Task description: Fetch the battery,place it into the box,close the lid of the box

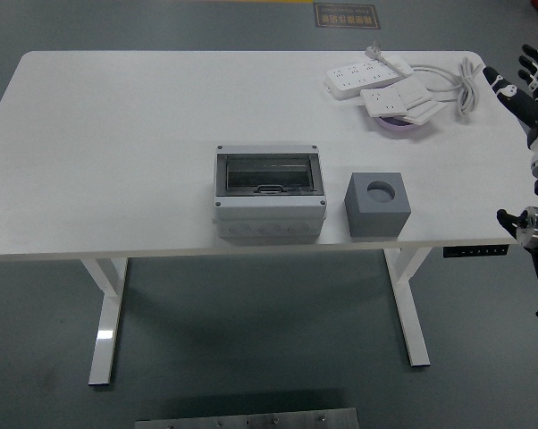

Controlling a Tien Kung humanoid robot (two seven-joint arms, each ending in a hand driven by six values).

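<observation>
A grey box with a dark see-through lid stands near the table's front edge, at the middle. Its lid lies flat on it. To its right is a grey cube with a round hole in its top. No battery shows; what the hole holds cannot be made out. My right hand hovers at the table's far right edge, well away from both, fingers spread and holding nothing. Its thumb reaches in over the table's corner.
Several white power strips with a coiled cable lie at the back right over a purple dish. The white table stretches bare to the left. My right forearm hangs beside the table's right end.
</observation>
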